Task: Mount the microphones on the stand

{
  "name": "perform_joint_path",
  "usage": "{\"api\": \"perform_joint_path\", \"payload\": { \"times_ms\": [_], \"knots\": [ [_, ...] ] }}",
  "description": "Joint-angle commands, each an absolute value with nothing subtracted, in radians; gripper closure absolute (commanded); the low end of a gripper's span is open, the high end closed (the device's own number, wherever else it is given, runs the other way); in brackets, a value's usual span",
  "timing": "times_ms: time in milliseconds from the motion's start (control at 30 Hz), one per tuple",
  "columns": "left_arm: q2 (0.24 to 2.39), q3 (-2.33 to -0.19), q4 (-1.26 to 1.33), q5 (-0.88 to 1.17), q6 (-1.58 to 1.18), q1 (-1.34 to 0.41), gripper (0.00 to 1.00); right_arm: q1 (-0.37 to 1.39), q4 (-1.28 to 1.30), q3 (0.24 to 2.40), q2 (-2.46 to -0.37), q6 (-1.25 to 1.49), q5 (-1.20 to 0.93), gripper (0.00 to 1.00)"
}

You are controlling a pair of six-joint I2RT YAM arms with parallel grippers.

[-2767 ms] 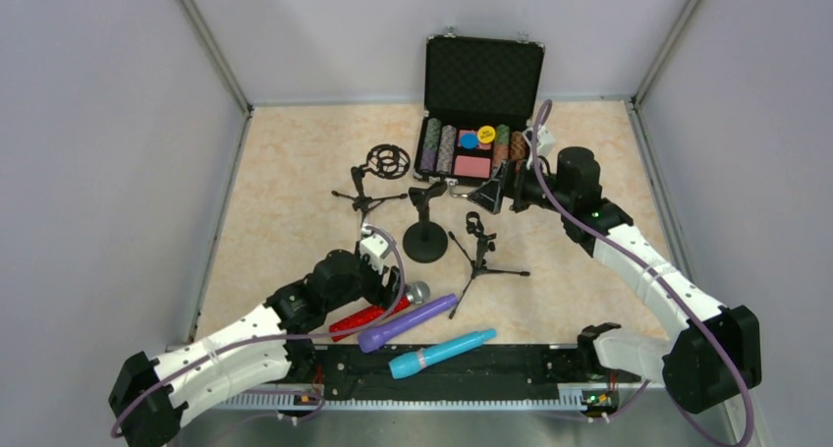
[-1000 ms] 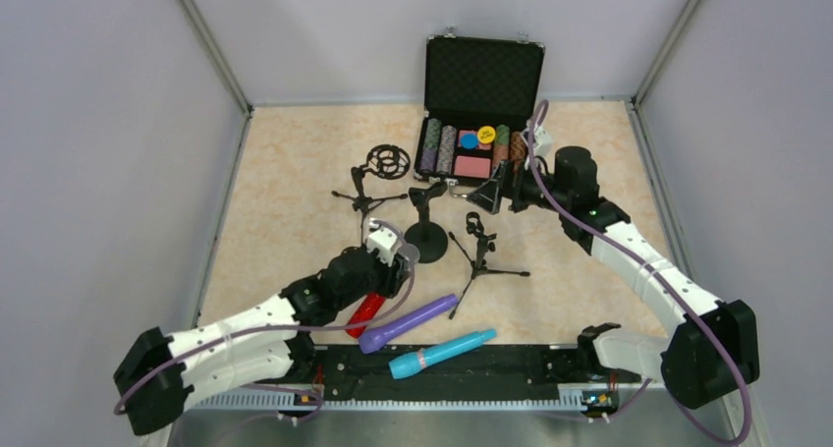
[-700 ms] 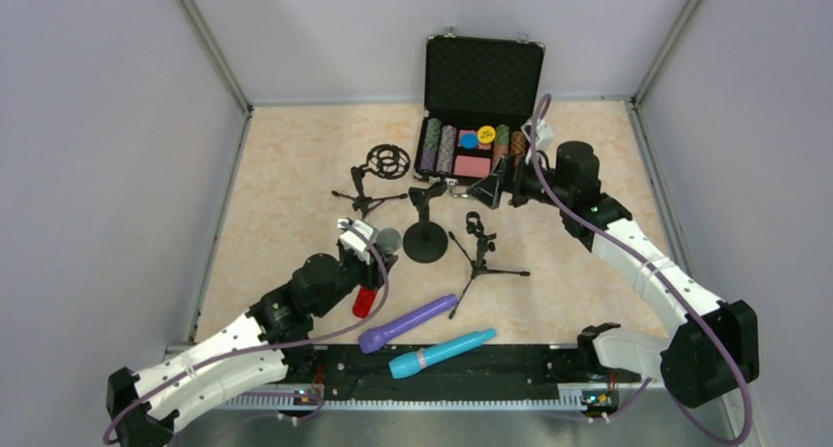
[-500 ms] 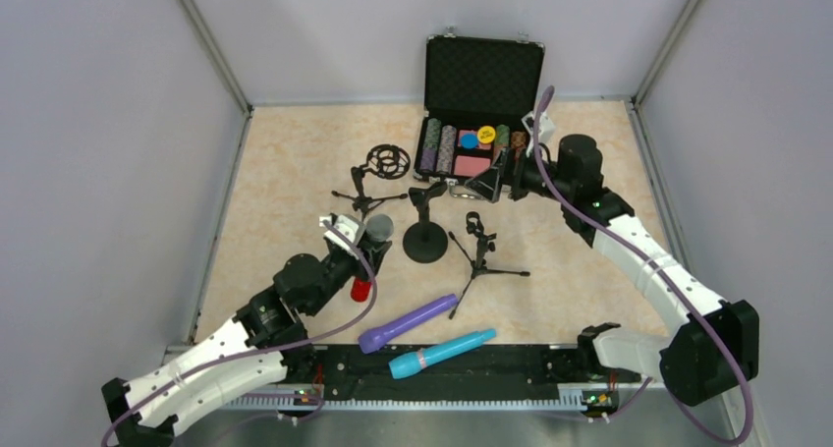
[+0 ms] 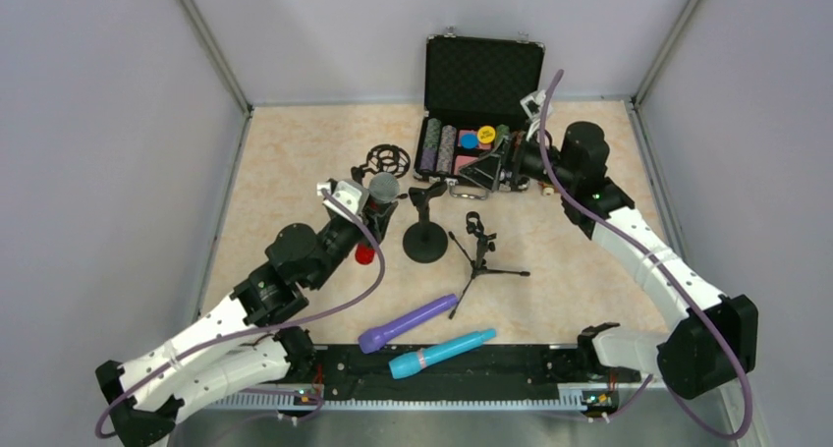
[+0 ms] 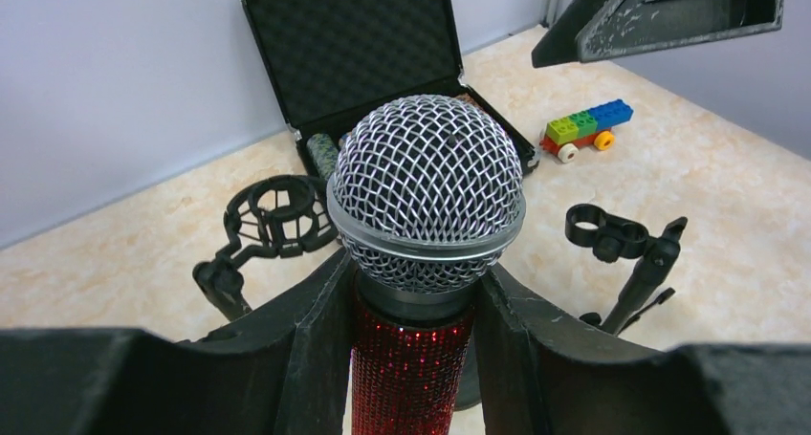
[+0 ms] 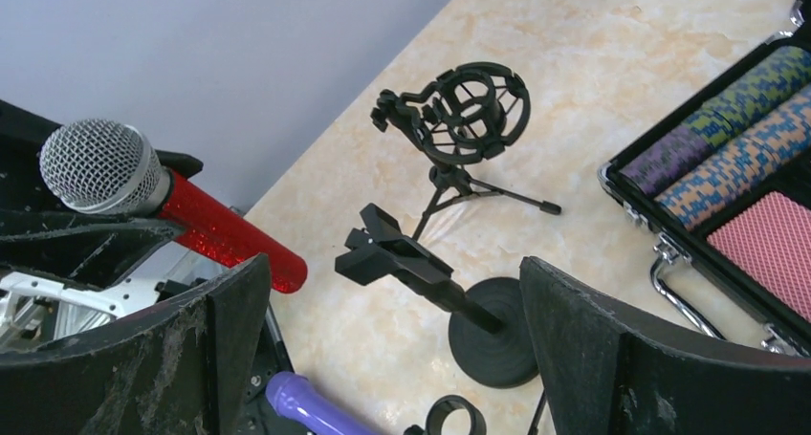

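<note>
Gripping the glittery red microphone with a silver mesh head just below that head, the left gripper is clamped on its sparkling body and holds it tilted, head uppermost. It is just left of the black round-base stand, not touching it. The all-purple microphone and the turquoise microphone with a pink band lie side by side at the near edge, the purple one's far end right beside a leg of the clip stand. The right gripper hangs with its jaws wide apart and nothing between them, near the front of the open black case of poker chips. A black tripod stand with a clip sits just right of the round base; a black tripod stand with a ring-shaped mount stands on the far side of the left gripper.
</note>
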State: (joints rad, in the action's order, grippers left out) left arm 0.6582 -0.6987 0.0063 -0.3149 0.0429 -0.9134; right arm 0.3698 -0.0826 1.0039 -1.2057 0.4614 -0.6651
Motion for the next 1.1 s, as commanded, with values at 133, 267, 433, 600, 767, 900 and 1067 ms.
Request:
{"api": "perform_joint_path", "payload": {
  "times_ms": [133, 267, 433, 600, 767, 900, 1067],
  "knots": [
    [0.806, -0.905, 0.089, -0.245, 0.076, -0.864, 1.00, 0.450, -0.201, 1.087, -1.252, 0.459, -0.738, 0.01],
    [0.861, -0.984, 0.070, -0.091, -0.025, -0.765, 1.00, 0.474, -0.240, 1.093, -1.277, 0.469, -0.770, 0.01],
    [0.910, -1.075, 0.019, 0.102, -0.145, -0.638, 1.00, 0.497, -0.307, 1.089, -1.303, 0.501, -0.804, 0.01],
    [0.934, -1.143, -0.036, 0.258, -0.215, -0.550, 1.00, 0.525, -0.341, 1.095, -1.326, 0.510, -0.813, 0.01],
    [0.954, -1.118, 0.113, 0.458, -0.401, -0.477, 1.00, 0.549, -0.383, 1.123, -1.362, 0.526, -0.843, 0.01],
    [0.975, -1.083, 0.254, 0.523, -0.534, -0.450, 1.00, 0.563, -0.442, 1.149, -1.386, 0.559, -0.863, 0.01],
    [1.020, -1.086, 0.297, 0.577, -0.617, -0.439, 1.00, 0.594, -0.437, 1.200, -1.422, 0.556, -0.868, 0.03]
  ]
}}
